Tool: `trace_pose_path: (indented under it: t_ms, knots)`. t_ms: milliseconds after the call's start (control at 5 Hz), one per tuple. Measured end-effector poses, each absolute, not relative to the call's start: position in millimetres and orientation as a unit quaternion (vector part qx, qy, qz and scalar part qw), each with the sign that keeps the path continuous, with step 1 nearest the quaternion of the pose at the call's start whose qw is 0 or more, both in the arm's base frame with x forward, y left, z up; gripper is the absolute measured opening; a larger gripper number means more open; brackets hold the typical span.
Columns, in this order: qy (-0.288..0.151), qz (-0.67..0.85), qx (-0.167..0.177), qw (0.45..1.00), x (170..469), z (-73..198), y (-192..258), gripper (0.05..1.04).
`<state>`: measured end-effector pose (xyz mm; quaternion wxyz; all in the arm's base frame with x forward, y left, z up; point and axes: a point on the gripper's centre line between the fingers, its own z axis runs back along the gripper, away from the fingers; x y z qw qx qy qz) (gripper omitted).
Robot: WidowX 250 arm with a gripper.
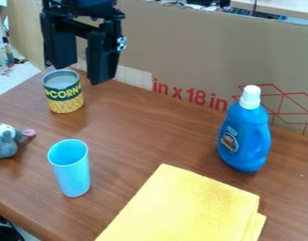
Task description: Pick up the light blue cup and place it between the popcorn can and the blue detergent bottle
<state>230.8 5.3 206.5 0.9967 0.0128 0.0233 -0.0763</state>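
The black gripper (82, 70) hangs at the upper left, its two fingers apart with nothing between them. Just below it stands an upright corn can (64, 92) with a green and yellow label; the gripper is nearest to this can. A grey plush toy (5, 141) lies at the left edge. In front of the can, a light blue cup (71, 168) stands upright. To the right is a blue bottle (245, 132) with a white cap, also upright. A folded yellow cloth (187, 207) lies flat near the front.
The brown wooden table (143, 129) has its left edge running diagonally past the toy. A large cardboard sheet (181, 52) with red print walls off the back, behind the can and the bottle. Cables and other items lie beyond it.
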Motion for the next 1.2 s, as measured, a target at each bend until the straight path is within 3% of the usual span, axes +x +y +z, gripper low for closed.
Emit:
trace_pose_path:
  t_ms: [400, 600, 1200]
  knots:
    - [0.04, -0.078, 0.024, 0.996, 229, 196, 9, 1.003]
    - [0.019, -0.093, 0.026, 0.995, 216, 192, 9, 1.003]
    - [0.034, -0.089, 0.019, 0.995, 212, 148, 22, 1.003]
